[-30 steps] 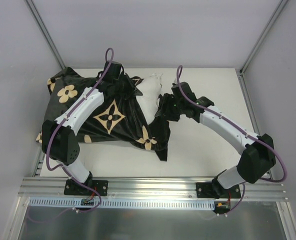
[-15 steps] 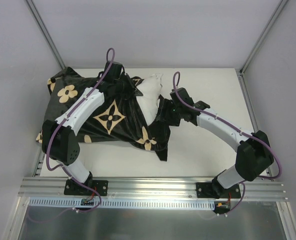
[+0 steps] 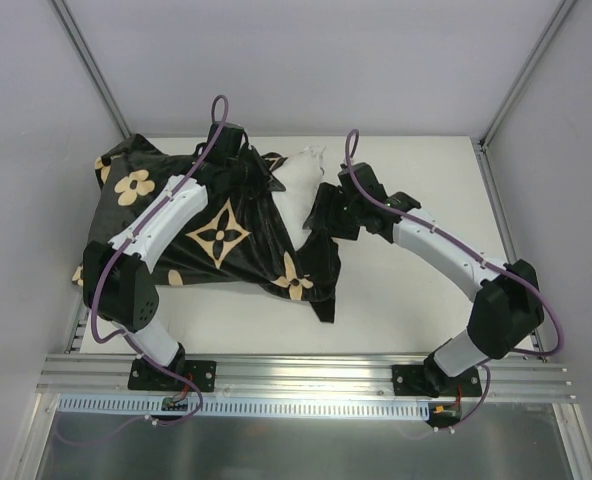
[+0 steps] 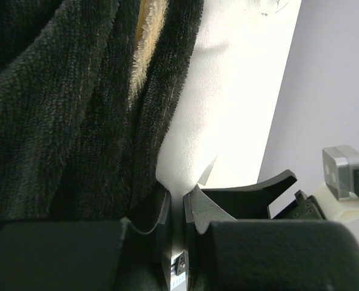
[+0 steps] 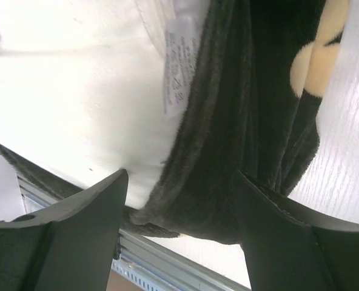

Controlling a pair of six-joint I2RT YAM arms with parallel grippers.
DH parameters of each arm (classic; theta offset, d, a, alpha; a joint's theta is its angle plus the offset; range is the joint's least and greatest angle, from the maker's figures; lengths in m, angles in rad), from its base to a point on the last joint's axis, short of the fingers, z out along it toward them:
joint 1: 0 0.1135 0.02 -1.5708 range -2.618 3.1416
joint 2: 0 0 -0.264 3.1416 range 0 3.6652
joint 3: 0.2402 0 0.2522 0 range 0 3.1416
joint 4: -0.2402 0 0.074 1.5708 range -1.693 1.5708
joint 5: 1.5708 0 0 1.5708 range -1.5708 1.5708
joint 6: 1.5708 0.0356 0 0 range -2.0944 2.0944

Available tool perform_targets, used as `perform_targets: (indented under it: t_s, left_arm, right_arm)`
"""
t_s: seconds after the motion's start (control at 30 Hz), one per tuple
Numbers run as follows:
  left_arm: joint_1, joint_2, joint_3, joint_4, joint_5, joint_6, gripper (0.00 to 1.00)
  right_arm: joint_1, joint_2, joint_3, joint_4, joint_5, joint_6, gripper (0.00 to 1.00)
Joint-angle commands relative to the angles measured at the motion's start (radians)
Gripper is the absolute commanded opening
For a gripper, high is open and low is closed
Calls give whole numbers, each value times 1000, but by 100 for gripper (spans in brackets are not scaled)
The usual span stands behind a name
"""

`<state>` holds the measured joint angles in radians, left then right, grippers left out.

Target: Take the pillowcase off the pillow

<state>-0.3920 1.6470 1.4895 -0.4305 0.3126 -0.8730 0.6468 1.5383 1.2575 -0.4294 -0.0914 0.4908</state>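
Observation:
The black pillowcase [image 3: 226,235] with tan flower and star motifs covers most of the pillow on the left half of the table. The white pillow [image 3: 298,178] shows at its open right end. My left gripper [image 3: 261,172] is at that opening, shut on a pinch of white pillow cloth [image 4: 222,109] beside the pillowcase's furry edge [image 4: 64,109]. My right gripper [image 3: 328,208] is open, its wide-apart fingers [image 5: 116,188] straddling the pillowcase's bunched edge [image 5: 240,121] where it meets the pillow [image 5: 76,91].
The white table [image 3: 416,290] is bare on the right half. An aluminium rail [image 3: 306,375] runs along the near edge. Frame posts [image 3: 521,75] and grey walls close in the back and sides. A white label [image 5: 179,60] hangs on the pillow.
My right gripper has moved a little toward the far side and left, but the pillowcase's flap by it has stayed in place. Less white pillow shows. The left arm has stayed still.

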Motion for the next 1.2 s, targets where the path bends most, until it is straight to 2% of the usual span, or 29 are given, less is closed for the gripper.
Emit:
perform_targets:
  t_s: [0.0, 0.03, 0.13, 0.17, 0.23, 0.27, 0.3, 0.6, 0.63, 0.7, 0.8, 1.0, 1.17]
  left_arm:
    - [-8, -72, 2, 62, 37, 0, 0]
    - [-5, -72, 2, 62, 37, -1, 0]
    - [-7, -73, 11, 62, 29, -4, 0]
    - [-5, -69, 14, 65, 28, -4, 0]
    - [4, -55, 31, 64, 25, -7, 0]
    - [7, -47, 37, 64, 23, -6, 0]
    - [11, -39, 41, 64, 23, -6, 0]
    - [56, 23, 120, 62, 26, -17, 0]
    - [59, 23, 123, 64, 25, -18, 0]
    - [64, 22, 124, 62, 23, -20, 0]
    - [73, 16, 126, 62, 19, -23, 0]
    - [91, -7, 130, 62, 6, -29, 0]
    - [111, -33, 138, 64, 17, -34, 0]
  right_arm:
    - [1, 43, 68, -32, 21, -37, 73]
    - [2, 54, 68, -37, 19, -37, 72]
    - [5, 77, 25, -26, -5, -24, 62]
    - [8, 72, -18, -3, -10, -20, 51]
    - [19, 45, -62, 14, -7, -6, 41]
    - [24, 33, -101, 23, -2, -1, 32]
    - [28, 20, -122, 26, -2, 3, 28]
    - [76, -153, -404, 78, 13, 69, 17]
    - [77, -165, -430, 96, 6, 80, 10]
    - [83, -199, -480, 109, -1, 88, 3]
    - [108, -245, -584, 119, 4, 101, 1]
    - [204, -325, -676, 129, 63, 164, 1]
    - [321, -296, -727, 164, 130, 226, 1]
